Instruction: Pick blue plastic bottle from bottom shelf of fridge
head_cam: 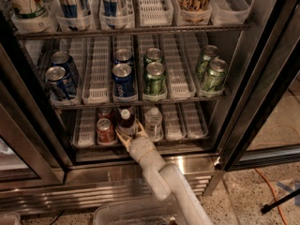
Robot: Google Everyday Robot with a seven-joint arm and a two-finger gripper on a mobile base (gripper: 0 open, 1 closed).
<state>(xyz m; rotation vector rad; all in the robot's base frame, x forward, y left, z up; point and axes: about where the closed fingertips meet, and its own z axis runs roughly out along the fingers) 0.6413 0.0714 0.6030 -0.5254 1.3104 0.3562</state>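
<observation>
Brown liquid fills the bottle (125, 121), which stands on the bottom shelf (171, 123) of the fridge (93, 184), with a red can (105, 131) at its 9 o'clock. The gripper (130, 131) is at its 6 o'clock, jaws wide, one on each side of its lower part.

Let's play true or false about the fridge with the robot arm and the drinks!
1. The gripper is down at the bottom shelf, right by the bottle. True.
2. The bottle has a blue cap. False: the cap is white.
3. A red can stands beside the bottle. True.
4. The middle shelf holds only red cans. False: it holds blue cans and green cans.
</observation>
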